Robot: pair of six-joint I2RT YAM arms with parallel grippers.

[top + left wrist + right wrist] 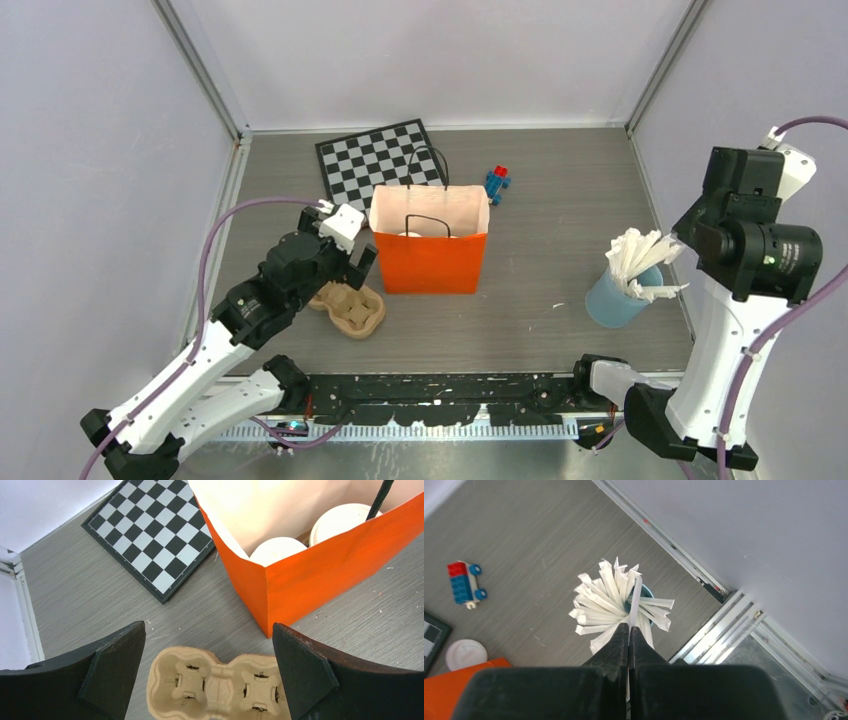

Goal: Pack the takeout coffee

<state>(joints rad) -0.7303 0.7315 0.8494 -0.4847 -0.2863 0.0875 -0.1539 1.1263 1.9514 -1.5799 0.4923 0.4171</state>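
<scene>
Two takeout coffee cups stand inside the orange paper bag [430, 262]; only their white lids [278, 550] [345, 522] show, and one lid [466, 654] appears in the right wrist view. My left gripper [208, 630] [360, 262] hangs open and empty just left of the bag, above the tan pulp cup tray [220, 685], whose two sockets hold nothing. My right gripper [629, 626] [680, 240] is raised at the right, shut on one white paper-wrapped straw [636, 600] above the bundle of straws [640, 265].
The straws stand in a pale blue tumbler [612, 300] near the table's right edge. A checkerboard [378, 158] lies behind the bag, with a red and blue toy brick car [497, 183] to its right. The bag's black handles [430, 160] stick up.
</scene>
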